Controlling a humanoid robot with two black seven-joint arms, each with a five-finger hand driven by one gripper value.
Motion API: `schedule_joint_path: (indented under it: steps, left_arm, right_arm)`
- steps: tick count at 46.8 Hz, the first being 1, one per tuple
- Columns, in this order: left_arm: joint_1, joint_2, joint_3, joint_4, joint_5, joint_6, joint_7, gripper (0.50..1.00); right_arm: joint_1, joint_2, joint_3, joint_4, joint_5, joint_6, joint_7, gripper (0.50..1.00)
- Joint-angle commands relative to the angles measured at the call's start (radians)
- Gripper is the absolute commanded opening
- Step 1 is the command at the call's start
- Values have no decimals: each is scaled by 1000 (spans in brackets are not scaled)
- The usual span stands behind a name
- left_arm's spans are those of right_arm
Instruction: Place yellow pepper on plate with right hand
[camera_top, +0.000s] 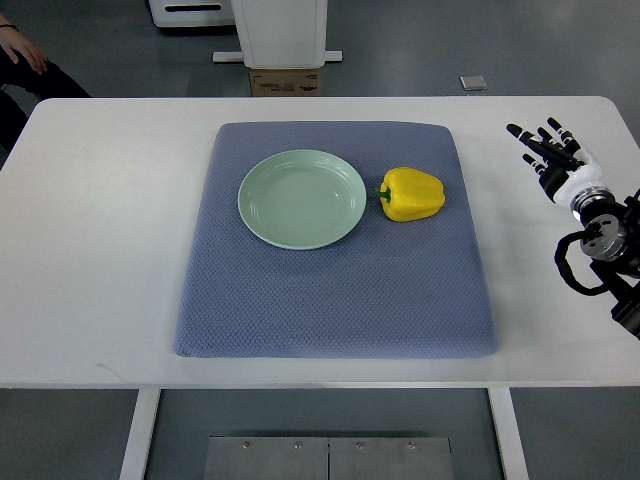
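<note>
Pepper aside, the white table (100, 250) is largest, bearing a blue mat (330, 290). On the mat sits a green plate (300, 199), and just right of its rim lies the yellow pepper (412, 194), stem toward it. The right hand (552, 155) hovers well apart, fingers spread, holding nothing.

Lab: white test table (100, 250), grey floor (420, 60), machine base (280, 40).

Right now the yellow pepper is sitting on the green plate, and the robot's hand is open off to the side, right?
Not quite. In the top view the yellow pepper lies on the blue mat beside the green plate, not on it. The right hand is open off to the side.
</note>
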Motion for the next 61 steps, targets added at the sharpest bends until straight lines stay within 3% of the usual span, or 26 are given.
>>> schedule_joint_path:
  steps: [1,51,61]
  left_arm:
    - [1,0,0,-1,0,-1,0,1000]
    - [1,0,0,1,0,-1,0,1000]
    - [1,0,0,1,0,-1,0,1000]
  right_arm:
    - [1,0,0,0,0,0,0,1000]
    - [5,1,-4,0,0,-15,-2,1000]
    - [8,0,-1,-40,0,-15,0,1000]
